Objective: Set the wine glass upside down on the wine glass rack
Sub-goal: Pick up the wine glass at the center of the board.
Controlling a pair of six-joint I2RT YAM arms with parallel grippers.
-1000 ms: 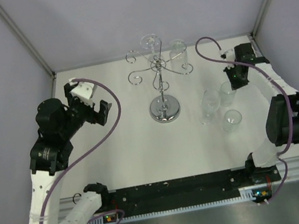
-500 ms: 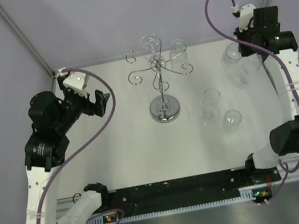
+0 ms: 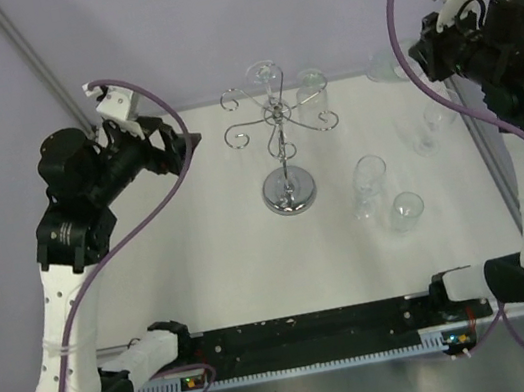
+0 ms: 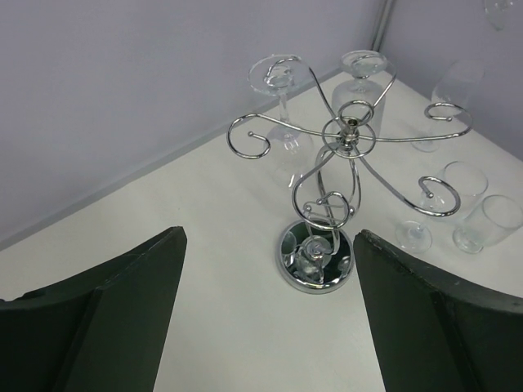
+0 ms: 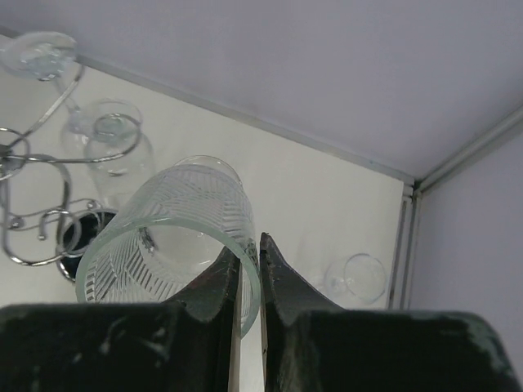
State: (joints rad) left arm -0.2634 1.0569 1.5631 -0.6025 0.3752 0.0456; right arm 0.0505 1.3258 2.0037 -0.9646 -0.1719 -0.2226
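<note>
The wine glass rack [image 3: 288, 189] stands at mid-table, and its scroll arms [image 4: 343, 135] spread just ahead of my left gripper. Two glasses [image 3: 263, 74] [image 3: 312, 86] hang upside down on its far arms. High over the back right corner, my right gripper [image 3: 419, 51] is shut on the rim of a ribbed clear wine glass [image 5: 172, 237]. One finger is inside the bowl and one outside, and the glass [image 3: 386, 64] points toward the rack. My left gripper [image 4: 270, 237] is open and empty, raised left of the rack [image 3: 179, 141].
Three more glasses stand on the table right of the rack: one [image 3: 369, 182] nearest it, one [image 3: 407, 211] toward the front, one [image 3: 423, 132] by the right edge. Walls and metal frame posts close the back and both sides.
My right arm has lifted the wine glass off the table and carried it up and back toward the right corner. My left arm has risen and moved back, still open.
</note>
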